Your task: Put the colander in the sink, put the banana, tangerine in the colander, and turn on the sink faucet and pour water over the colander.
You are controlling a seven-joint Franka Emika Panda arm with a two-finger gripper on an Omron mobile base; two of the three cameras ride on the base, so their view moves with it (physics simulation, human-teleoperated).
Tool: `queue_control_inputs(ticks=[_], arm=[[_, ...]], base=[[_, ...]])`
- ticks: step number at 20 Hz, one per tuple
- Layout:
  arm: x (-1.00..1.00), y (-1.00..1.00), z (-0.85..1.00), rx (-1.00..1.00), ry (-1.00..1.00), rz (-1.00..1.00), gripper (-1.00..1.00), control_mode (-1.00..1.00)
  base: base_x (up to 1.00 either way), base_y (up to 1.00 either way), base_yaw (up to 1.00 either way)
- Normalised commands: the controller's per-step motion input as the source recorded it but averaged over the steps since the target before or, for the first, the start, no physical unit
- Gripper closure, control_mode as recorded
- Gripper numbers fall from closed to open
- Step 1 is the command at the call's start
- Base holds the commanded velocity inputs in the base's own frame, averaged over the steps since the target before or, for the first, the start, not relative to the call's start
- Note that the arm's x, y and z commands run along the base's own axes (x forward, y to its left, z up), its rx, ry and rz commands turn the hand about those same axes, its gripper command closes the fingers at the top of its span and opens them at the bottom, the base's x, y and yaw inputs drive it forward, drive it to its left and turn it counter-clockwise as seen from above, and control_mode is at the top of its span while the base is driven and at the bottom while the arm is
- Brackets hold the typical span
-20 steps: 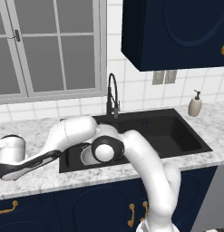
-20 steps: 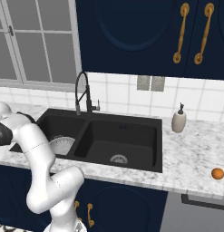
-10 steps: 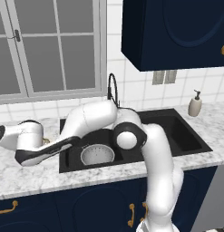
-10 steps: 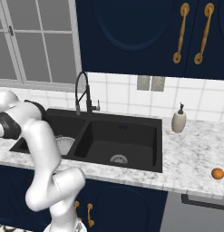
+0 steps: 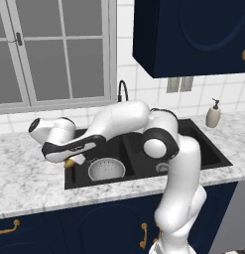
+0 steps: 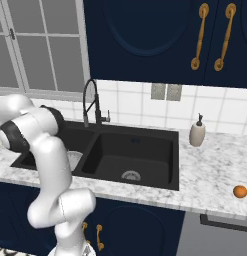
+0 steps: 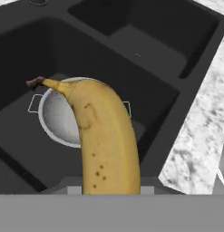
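On your far left in the left base view, the gripper [image 5: 72, 161] hangs over the left edge of the sink [image 5: 213, 155], just above the left basin. A bit of yellow shows under it there: that is the banana [image 5: 69, 162], and the jaws are clamped on it.

Look at the hand view for its lie. The banana [image 7: 103, 140] runs lengthwise away from the hand, its long axis pointing toward the basin, with the dark stem end farthest out and curving to the left. The stem tip sits over the rim of the colander [image 7: 56, 120] in that view, and the fruit's body covers the colander's right part.

The colander [image 5: 106, 169] stands upright on the floor of the left basin, just right of the gripper and below it. Further right, the sink faucet [image 6: 90, 102] rises behind the divider between the two basins. The right basin shows its round silver drain [image 6: 130, 175].

Past the sink, a beige soap dispenser [image 6: 197, 133] stands on the bench [image 6: 215, 175] by the wall. At the far right, the tangerine [image 6: 239, 191] rests on the bench near its front edge, well apart from the sink.
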Motion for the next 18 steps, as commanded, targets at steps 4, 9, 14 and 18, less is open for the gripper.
queue_control_inputs(ticks=[4, 9, 14, 18], arm=[[0.0, -1.0, -0.59, 0.07, 0.0, -0.03, 1.0, -1.0], [0.25, -1.0, -0.4, 0.06, 0.0, 0.0, 1.0, -1.0], [0.77, -0.72, -0.18, 0.06, 0.0, 0.0, 1.0, -1.0], [0.53, -0.11, -0.33, 0.08, 0.02, 0.0, 1.0, -1.0]], base=[[0.0, 0.0, 0.0], [0.0, 0.0, 0.0], [0.0, 0.0, 0.0], [0.0, 0.0, 0.0]])
